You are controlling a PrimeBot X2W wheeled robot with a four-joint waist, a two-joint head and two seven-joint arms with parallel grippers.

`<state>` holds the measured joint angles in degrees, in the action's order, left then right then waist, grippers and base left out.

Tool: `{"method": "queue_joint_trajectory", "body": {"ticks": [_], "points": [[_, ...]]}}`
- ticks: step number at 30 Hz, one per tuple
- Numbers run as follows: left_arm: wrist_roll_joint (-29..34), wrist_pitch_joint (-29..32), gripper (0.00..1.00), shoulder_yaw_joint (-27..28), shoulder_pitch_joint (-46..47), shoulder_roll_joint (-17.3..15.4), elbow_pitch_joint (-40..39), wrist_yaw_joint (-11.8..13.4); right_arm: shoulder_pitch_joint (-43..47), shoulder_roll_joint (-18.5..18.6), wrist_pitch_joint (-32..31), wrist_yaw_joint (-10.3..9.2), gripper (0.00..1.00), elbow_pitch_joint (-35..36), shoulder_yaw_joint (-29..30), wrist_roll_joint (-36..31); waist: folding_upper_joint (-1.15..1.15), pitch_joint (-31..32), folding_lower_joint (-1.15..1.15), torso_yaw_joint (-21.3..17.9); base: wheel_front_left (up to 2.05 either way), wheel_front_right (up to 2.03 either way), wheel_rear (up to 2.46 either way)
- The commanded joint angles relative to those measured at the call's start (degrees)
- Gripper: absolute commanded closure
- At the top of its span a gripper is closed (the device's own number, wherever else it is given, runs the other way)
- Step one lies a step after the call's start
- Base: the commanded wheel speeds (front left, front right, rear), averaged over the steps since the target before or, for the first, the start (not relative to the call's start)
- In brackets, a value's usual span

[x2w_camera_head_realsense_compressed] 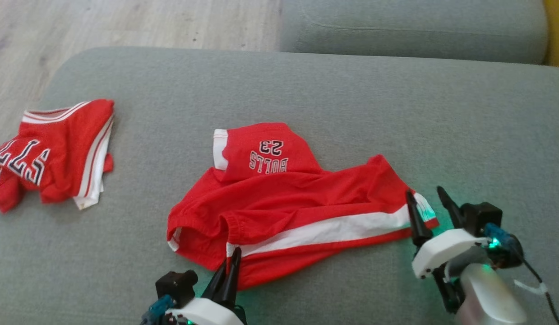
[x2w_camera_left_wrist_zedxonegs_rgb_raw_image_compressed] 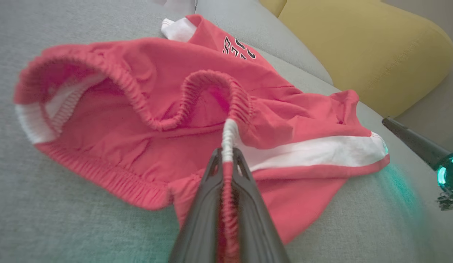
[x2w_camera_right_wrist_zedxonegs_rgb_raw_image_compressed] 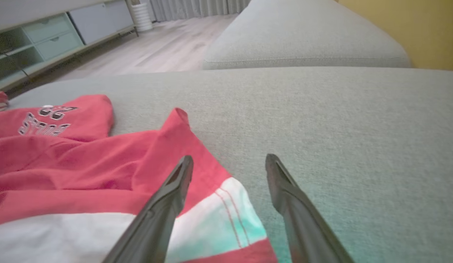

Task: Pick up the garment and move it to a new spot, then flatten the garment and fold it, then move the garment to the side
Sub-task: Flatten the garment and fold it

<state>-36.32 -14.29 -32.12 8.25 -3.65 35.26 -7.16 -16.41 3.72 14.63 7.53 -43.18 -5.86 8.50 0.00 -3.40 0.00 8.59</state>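
Red Bulls shorts (x2w_camera_head_realsense_compressed: 284, 212): soft, light, limp. Left gripper (x2w_camera_left_wrist_zedxonegs_rgb_raw_image_compressed: 226, 155) clamped on elastic waistband (x2w_camera_left_wrist_zedxonegs_rgb_raw_image_compressed: 208, 78); right gripper (x2w_camera_right_wrist_zedxonegs_rgb_raw_image_compressed: 230, 157) spread apart over leg hem (x2w_camera_right_wrist_zedxonegs_rgb_raw_image_compressed: 230, 219), probably the best second hold.

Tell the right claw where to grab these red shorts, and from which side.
On the shorts, grip the white-striped leg hem at its outer corner. It lies flat on the sofa cushion, edge toward the open right claw, so slide in low from the right. The left claw is shut on the waistband.
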Motion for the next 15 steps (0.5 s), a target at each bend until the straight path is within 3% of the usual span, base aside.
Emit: {"method": "queue_joint_trajectory", "body": {"ticks": [1, 9, 15], "points": [[0.36, -0.70, 1.00, 1.63, 1.29, -0.42, -1.82, -0.33, -2.60, 0.58, 0.26, -0.04, 0.00, -0.33, -0.76, -0.69, 0.00, -0.04, 0.00, 0.72, 0.00, 0.00, 0.00], [1.01, -0.71, 1.00, 2.32, 0.43, 0.02, -1.98, -0.33, -3.07, 1.48, 0.32, -0.04, 0.00, -5.88, -2.26, -0.78, 0.00, -0.19, 0.00, 1.60, 0.00, 0.00, 0.00], [1.74, -0.71, 1.00, 3.42, 0.55, 0.21, -2.36, -0.33, -2.24, 1.24, 0.35, -0.04, 0.00, -5.88, -4.32, 0.09, 0.00, -0.80, 0.00, 1.03, 0.00, 0.00, 0.00]]}}
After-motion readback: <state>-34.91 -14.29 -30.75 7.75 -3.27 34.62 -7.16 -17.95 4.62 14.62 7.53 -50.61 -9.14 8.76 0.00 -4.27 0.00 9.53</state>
